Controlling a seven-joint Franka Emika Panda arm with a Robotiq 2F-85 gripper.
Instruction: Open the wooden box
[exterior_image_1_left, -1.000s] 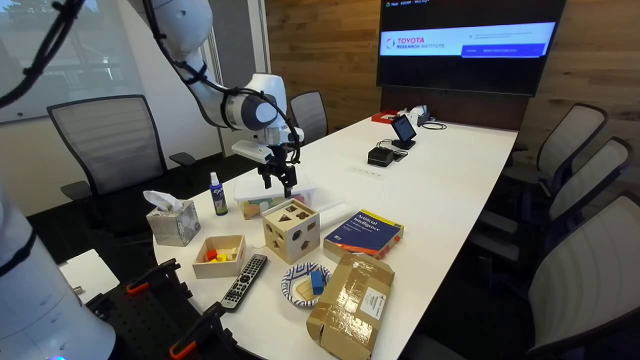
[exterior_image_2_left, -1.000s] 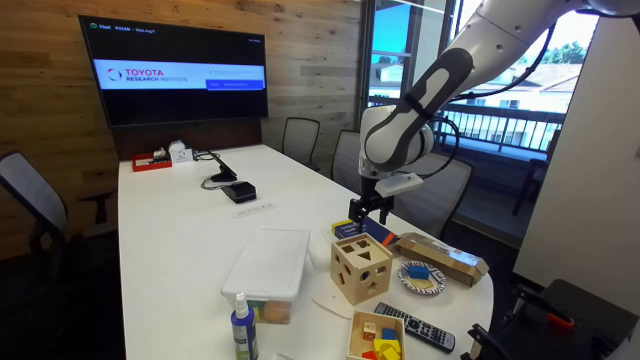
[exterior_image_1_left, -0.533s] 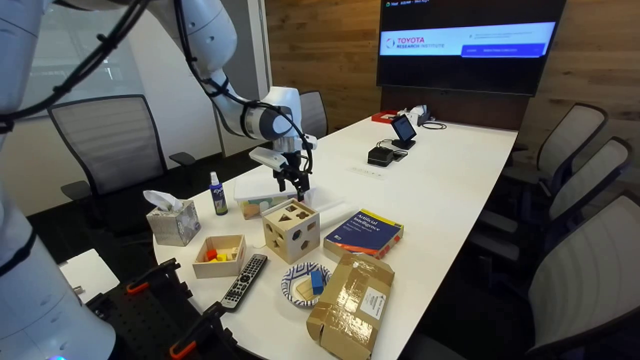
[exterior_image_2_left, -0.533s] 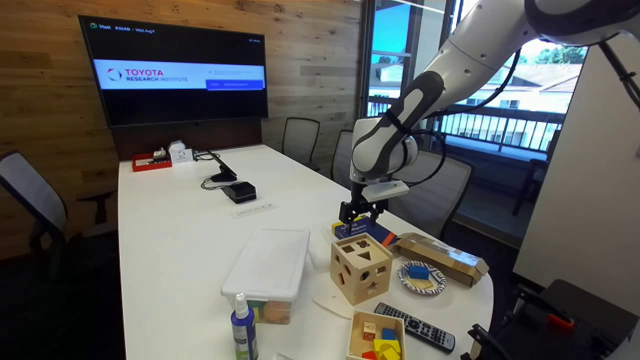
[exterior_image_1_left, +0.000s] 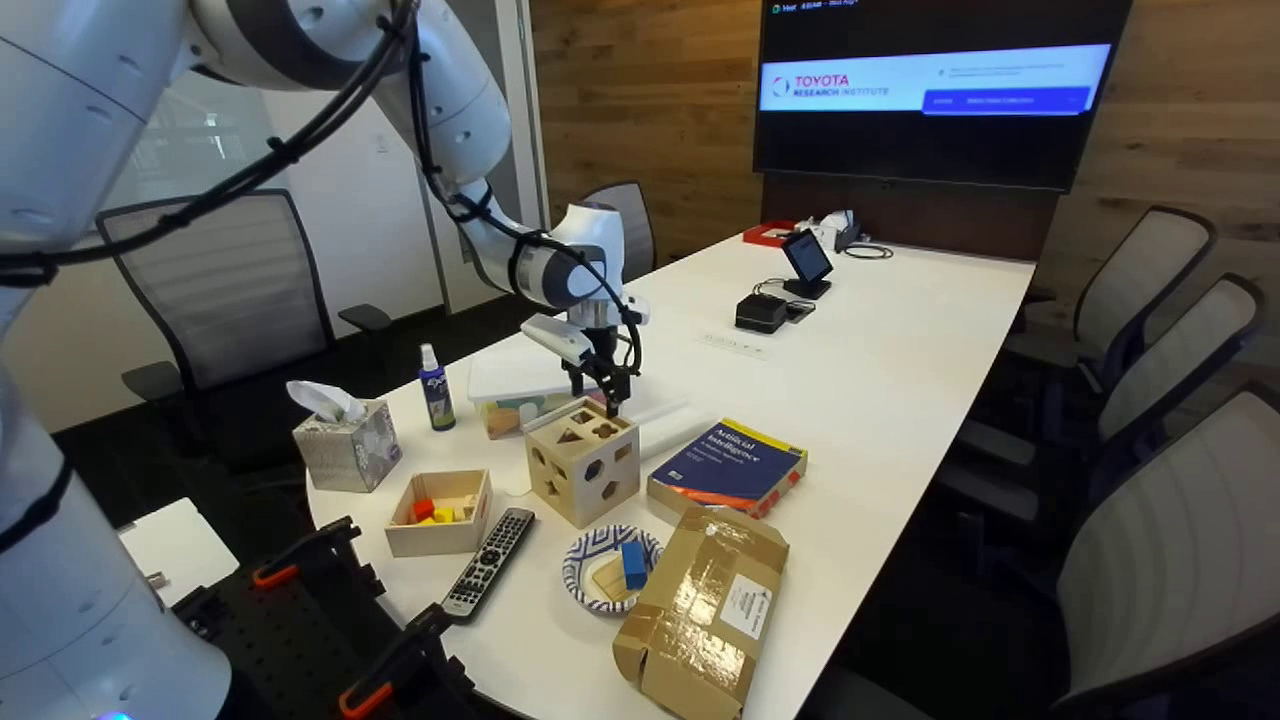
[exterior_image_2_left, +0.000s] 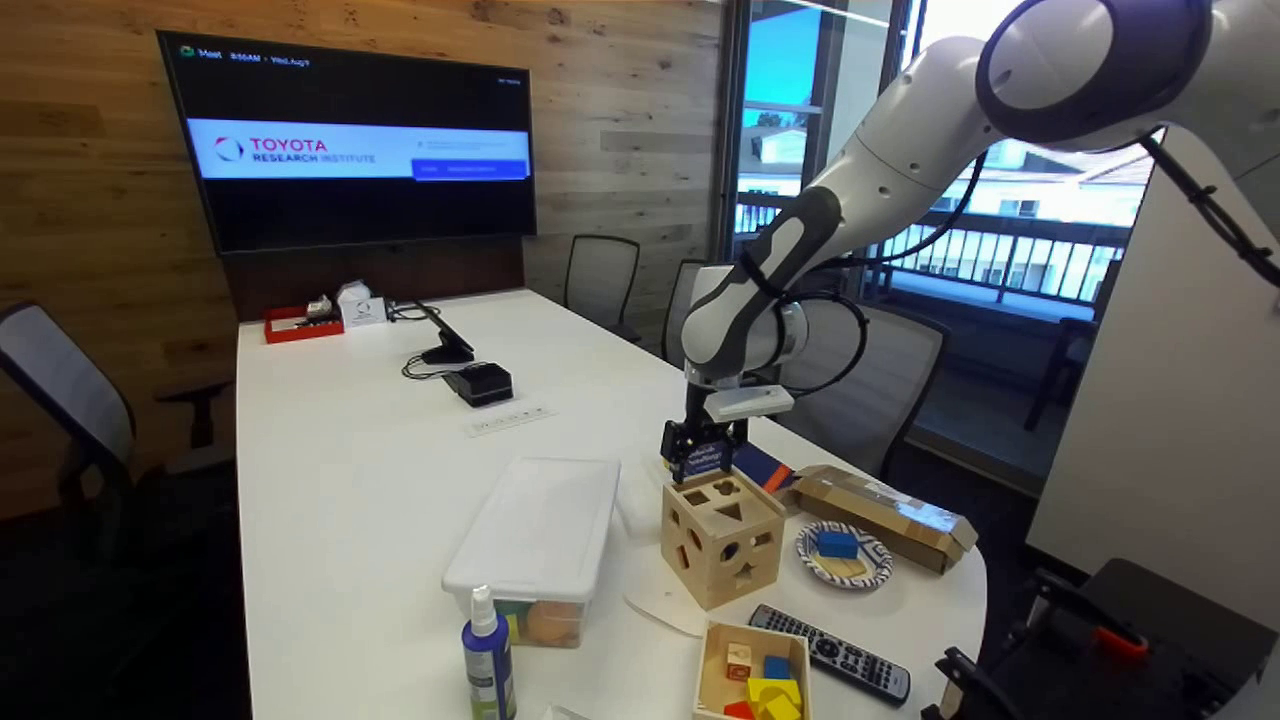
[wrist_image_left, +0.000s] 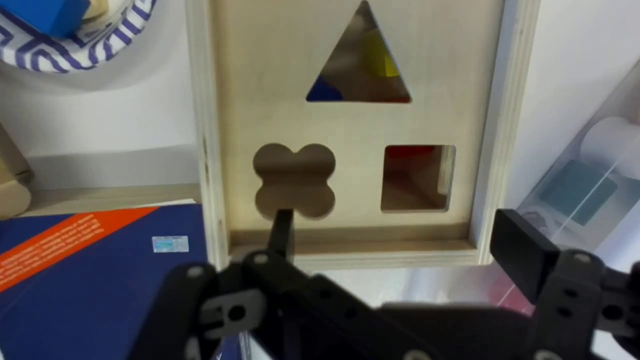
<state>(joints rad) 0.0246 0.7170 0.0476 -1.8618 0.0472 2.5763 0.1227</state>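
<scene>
The pale wooden box (exterior_image_1_left: 572, 490) stands upright on the white table, its recessed top panel in place; it also shows in an exterior view (exterior_image_2_left: 712, 548). In the wrist view, the top panel (wrist_image_left: 350, 127) has triangle, clover and square holes, with yellow, blue and red pieces visible inside. My gripper (exterior_image_1_left: 595, 397) is open and empty, pointing down over the box's far top edge; it also shows in an exterior view (exterior_image_2_left: 703, 470). In the wrist view the open fingers (wrist_image_left: 392, 215) appear across one rim corner. I cannot tell whether they touch the box.
A blue book (exterior_image_1_left: 728, 465) lies close beside the box. A lidded plastic bin (exterior_image_2_left: 540, 520) stands on the opposite side. A patterned plate (exterior_image_1_left: 572, 572), a brown cardboard packet (exterior_image_1_left: 700, 600), a remote (exterior_image_1_left: 490, 562), a shallow wooden tray (exterior_image_1_left: 435, 543) and a spray bottle (exterior_image_1_left: 437, 390) surround it.
My open gripper has come down toward the box's top, shifting right in an exterior view and left in another. The box and the other objects have not moved.
</scene>
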